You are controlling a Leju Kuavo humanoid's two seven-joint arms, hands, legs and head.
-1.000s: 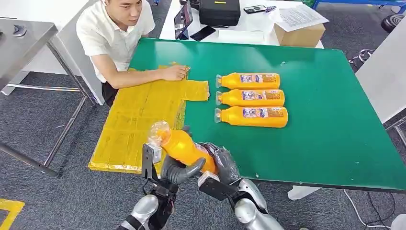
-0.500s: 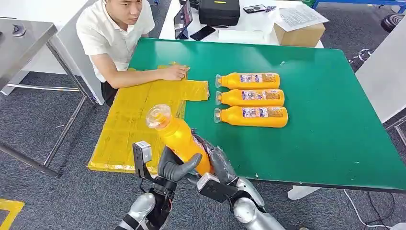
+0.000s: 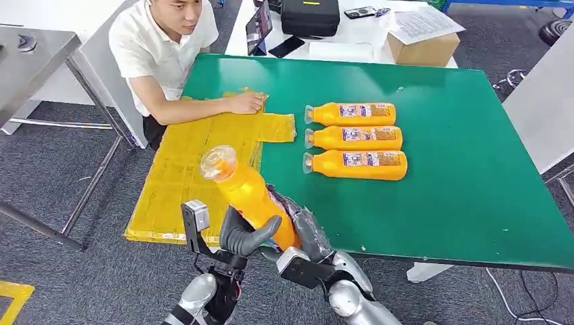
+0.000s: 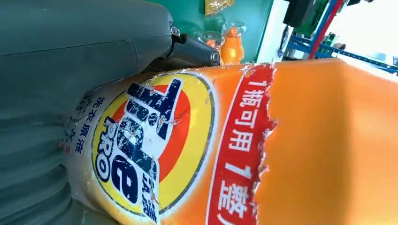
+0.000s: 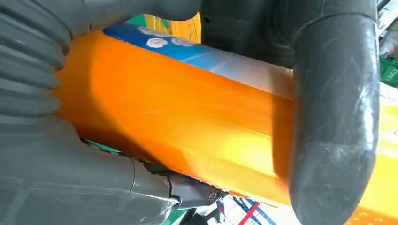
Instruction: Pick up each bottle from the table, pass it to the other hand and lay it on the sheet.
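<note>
Since a moment ago, both hands are lifting the bottle (image 3: 249, 194) upward. Both the left hand (image 3: 245, 235) and the right hand (image 3: 306, 230) are clamping its lower body, so the right should probably be loosening only once the left is gripping firmly.

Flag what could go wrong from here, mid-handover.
1. Both hands, left hand and right hand, grip the lower end of the tilted bottle; a mistimed release may drop it past the table edge.
2. A person's hand rests on the sheet, near where the bottle goes.
</note>
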